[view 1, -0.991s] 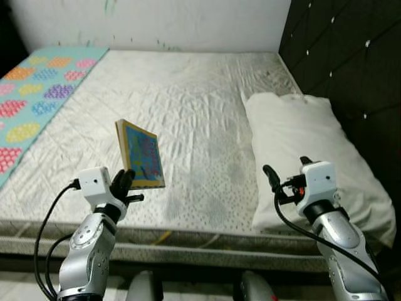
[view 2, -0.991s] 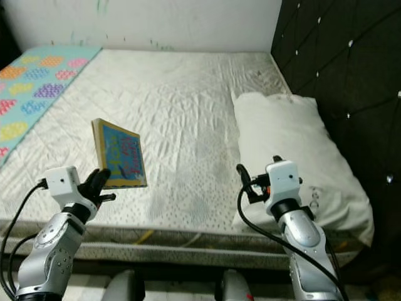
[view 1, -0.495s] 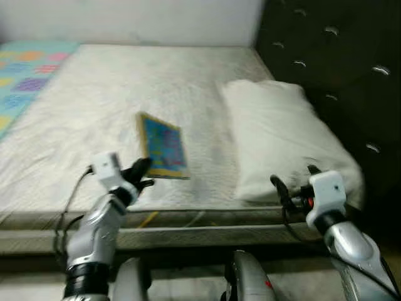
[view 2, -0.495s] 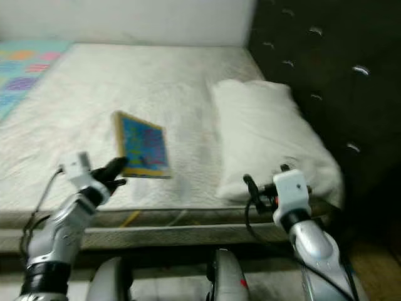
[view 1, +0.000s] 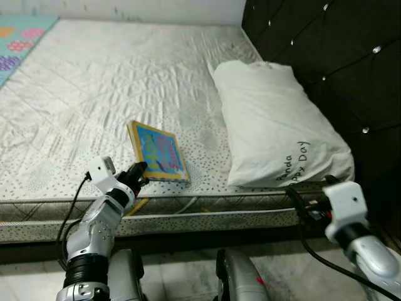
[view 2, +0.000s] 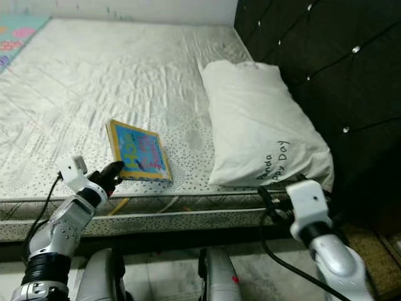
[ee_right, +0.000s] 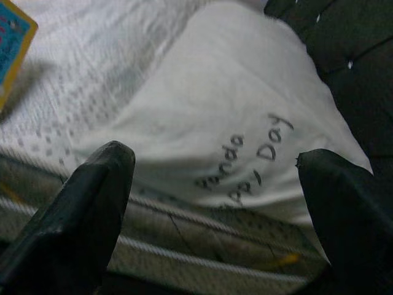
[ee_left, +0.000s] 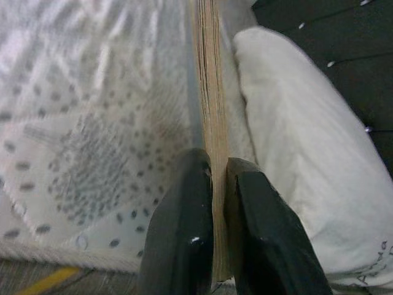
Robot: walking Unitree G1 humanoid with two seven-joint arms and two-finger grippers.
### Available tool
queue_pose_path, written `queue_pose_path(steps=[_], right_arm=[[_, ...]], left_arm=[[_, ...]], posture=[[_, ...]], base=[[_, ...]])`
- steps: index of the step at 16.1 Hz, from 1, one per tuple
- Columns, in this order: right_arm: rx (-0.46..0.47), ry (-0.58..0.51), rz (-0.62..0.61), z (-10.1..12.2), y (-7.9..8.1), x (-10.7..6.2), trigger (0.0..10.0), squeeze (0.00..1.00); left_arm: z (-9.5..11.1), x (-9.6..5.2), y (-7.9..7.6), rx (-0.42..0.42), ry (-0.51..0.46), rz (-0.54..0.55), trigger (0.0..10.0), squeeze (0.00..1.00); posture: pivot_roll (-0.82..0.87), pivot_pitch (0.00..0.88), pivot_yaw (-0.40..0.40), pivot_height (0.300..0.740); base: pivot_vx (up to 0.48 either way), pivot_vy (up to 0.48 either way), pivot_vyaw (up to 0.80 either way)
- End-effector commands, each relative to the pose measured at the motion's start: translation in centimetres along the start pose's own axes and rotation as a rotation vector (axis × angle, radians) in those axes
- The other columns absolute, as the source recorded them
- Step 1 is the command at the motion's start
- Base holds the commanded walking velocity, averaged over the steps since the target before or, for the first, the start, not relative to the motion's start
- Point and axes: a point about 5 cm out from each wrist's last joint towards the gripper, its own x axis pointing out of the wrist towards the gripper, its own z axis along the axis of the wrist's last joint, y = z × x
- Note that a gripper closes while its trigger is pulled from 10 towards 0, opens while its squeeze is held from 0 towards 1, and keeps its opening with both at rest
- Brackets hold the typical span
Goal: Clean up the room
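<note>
The left pincer (view 1: 139, 172) is clenched on the lower corner of a thin book (view 1: 158, 152), which it holds tilted over the front part of the mattress (view 1: 94, 81); whether the book's far edge touches the bed I cannot tell. In the left wrist view the two black fingers (ee_left: 181, 233) pinch the book's edge from both flat sides, so the stack of pale pages stands between them.

The book looks light and stiff, with a hard, smooth blue cover and a yellow border. I judge that such a glossy cover can slip, and that a hold on one corner lets the book swing. A grip nearer the middle of the spine or of the long edge would be steadier.

The mattress is soft and quilted, white with small grey dots near its edge. At about 3 o'clock from the book lies a plump white pillow (view 1: 276, 122) with dark writing, against a black tufted headboard (view 1: 326, 50).

The right pincer (ee_right: 209, 203) is released, its fingers wide apart, and hangs before the pillow's front end.
</note>
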Motion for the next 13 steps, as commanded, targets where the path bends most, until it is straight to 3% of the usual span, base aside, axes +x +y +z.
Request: queue_pose_path(steps=[1, 5, 9, 13], right_arm=[[-0.041, 0.0, -0.032, 0.6, -1.3, -0.8, 10.0, 0.0], [-0.113, 0.051, -0.089, 0.5, -3.2, -3.0, 10.0, 0.0], [-0.143, 0.073, -0.092, 0.7, -3.7, -4.0, 10.0, 0.0], [-0.163, 0.089, -0.096, 1.1, -4.3, -4.6, 10.0, 0.0]], left_arm=[[0.6, 0.6, -0.7, -0.012, -0.02, -0.039, 10.0, 0.0], [0.2, 1.8, -1.3, -0.049, 0.05, -0.13, 10.0, 0.0], [1.1, 3.8, -2.6, -0.108, 0.073, -0.213, 10.0, 0.0], [0.3, 4.2, -2.4, -0.157, 0.163, -0.219, 10.0, 0.0]], posture=[[-0.35, 0.142, -0.108, 0.6], [-0.4, 0.163, -0.137, 0.6], [-0.44, 0.176, -0.161, 0.6], [-0.46, 0.186, -0.169, 0.6]], base=[[0.0, 0.0, 0.0], [0.0, 0.0, 0.0], [0.0, 0.0, 0.0], [0.0, 0.0, 0.0]])
